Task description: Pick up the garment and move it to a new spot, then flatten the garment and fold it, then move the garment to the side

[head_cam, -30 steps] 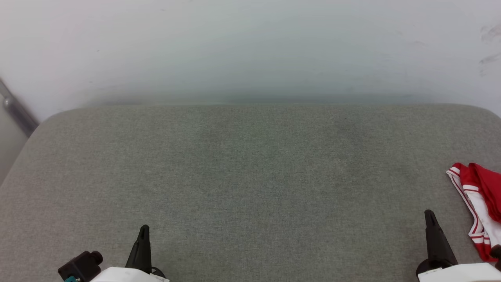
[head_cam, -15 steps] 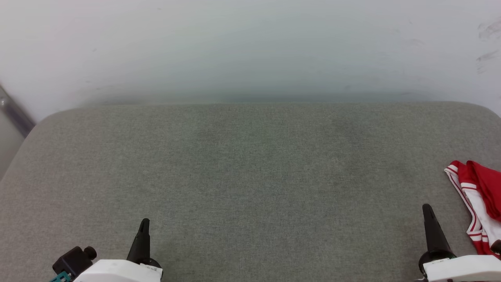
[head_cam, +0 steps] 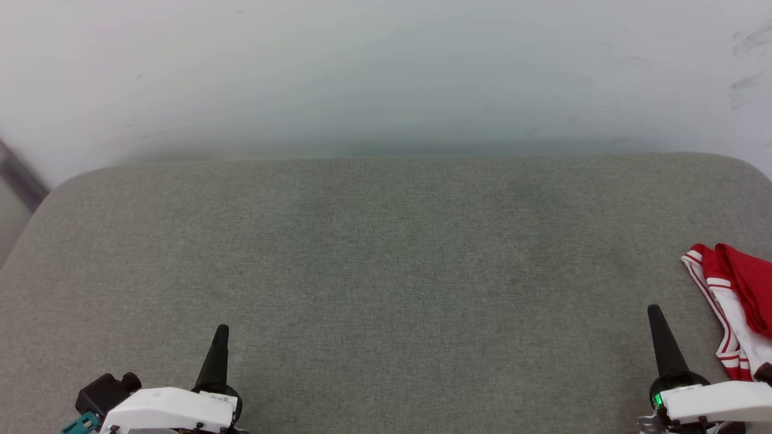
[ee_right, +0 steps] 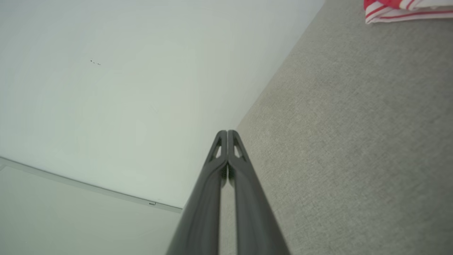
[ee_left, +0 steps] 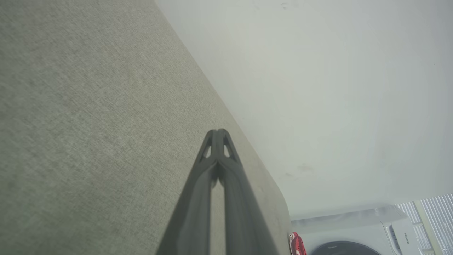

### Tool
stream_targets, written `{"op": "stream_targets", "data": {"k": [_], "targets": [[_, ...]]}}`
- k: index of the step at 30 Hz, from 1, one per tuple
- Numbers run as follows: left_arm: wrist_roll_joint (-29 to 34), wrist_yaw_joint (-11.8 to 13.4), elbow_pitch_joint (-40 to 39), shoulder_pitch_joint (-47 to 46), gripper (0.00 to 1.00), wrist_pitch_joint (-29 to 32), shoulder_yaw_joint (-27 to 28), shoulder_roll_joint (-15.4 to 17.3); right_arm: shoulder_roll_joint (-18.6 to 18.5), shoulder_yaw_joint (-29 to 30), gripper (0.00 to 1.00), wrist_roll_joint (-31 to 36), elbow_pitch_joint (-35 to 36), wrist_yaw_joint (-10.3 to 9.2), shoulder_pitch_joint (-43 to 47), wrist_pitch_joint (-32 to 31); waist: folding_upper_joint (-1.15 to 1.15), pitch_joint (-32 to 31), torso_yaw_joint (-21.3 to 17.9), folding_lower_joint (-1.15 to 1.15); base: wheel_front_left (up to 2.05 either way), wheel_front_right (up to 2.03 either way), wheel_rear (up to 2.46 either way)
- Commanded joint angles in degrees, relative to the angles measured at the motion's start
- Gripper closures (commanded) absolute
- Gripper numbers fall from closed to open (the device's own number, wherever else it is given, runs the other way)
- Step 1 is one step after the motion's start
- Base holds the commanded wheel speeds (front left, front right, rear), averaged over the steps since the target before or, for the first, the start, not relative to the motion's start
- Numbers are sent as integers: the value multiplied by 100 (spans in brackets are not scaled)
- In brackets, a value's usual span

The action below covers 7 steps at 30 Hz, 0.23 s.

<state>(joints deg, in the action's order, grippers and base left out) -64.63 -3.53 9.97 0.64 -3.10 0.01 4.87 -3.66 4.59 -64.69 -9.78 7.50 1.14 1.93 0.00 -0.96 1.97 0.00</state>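
The garment lies bunched at the right edge of the grey cushioned surface, showing red cloth, white fabric and red-white striped trim; most of it is cut off by the frame. A corner of the garment shows at the top right of the right wrist view, and a small red bit of the garment at the bottom of the left wrist view. My right gripper is shut and empty, just left of the garment. My left gripper is shut and empty at the lower left, far from it.
A pale wall rises behind the surface's far edge. A grey rail runs at the far left. A white washing machine stands beyond the surface's end in the left wrist view.
The head view has shifted slightly, so everything sits a little higher in the picture. Both grippers stay shut but have turned a little, and the garment lies as before.
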Motion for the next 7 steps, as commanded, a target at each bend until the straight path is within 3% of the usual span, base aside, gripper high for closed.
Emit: {"op": "stream_targets", "data": {"k": [1, 7], "targets": [[-162, -40, -5, -132, 100, 36, 24, 36, -46, 5, 100, -158, 13, 0, -179, -43, 0, 3, -5, 0, 0, 0, 0], [-528, -89, 43, -198, 100, 129, 71, 34, -45, 14, 100, -507, -45, -1, -244, -135, 0, 14, -25, 0, 0, 0, 0]]}}
